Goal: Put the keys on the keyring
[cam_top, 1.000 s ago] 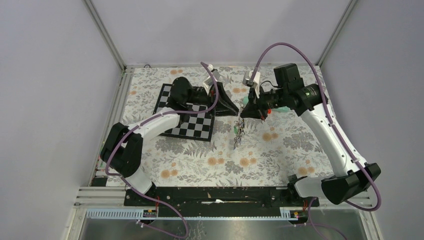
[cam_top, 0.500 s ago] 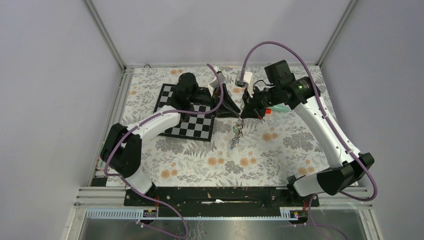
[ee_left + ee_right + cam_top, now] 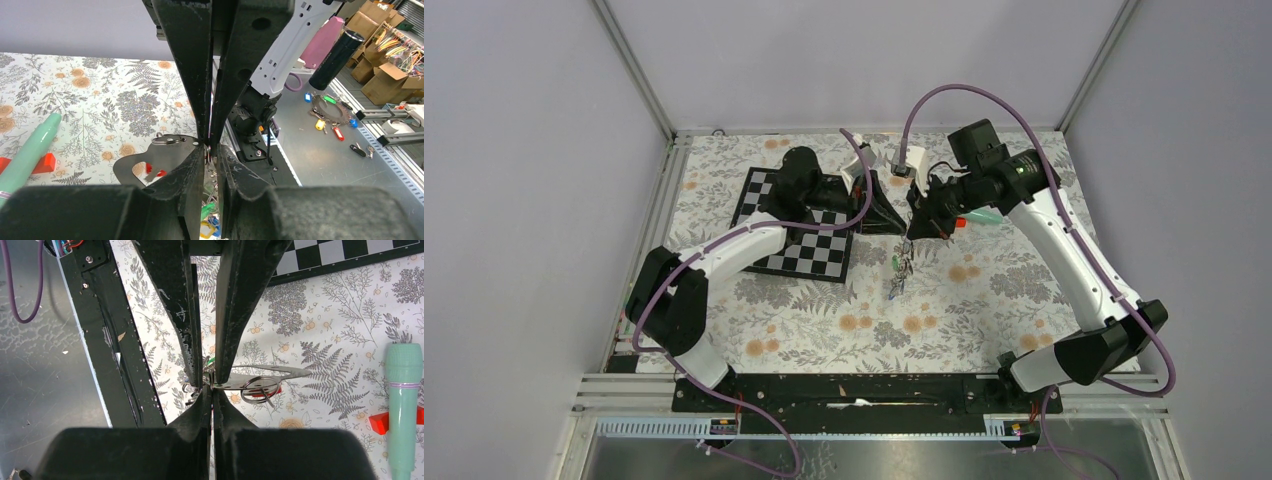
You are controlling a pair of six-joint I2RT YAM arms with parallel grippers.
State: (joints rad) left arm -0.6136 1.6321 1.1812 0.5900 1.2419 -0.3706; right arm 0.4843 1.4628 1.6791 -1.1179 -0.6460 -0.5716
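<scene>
Top view: both arms reach to table centre, tips meeting just off the chessboard (image 3: pixel 799 225) at its 3 o'clock edge.

Right gripper (image 3: pixel 212 390): fingers pressed together, pinching the near end of the keyring (image 3: pixel 240 386). The loop runs out from the tips toward 3 o'clock, lifted off the floral cloth (image 3: pixel 984 300). Smaller split rings sit against the loop just beside the tips.

Left gripper (image 3: pixel 210 150): fingers nearly together, only a thin slit between. A bit of bright metal shows at the tips, probably the ring wire. I cannot tell whether it is gripped or only touched.

Keys (image 3: pixel 898 277): bunched in a cluster at 6 o'clock from the meeting tips. Green, yellow and blue tags show low in the left wrist view.

Teal tube (image 3: pixel 402 390) rests on a red block on the cloth, at 3 o'clock from the right gripper, apart from the ring.
</scene>
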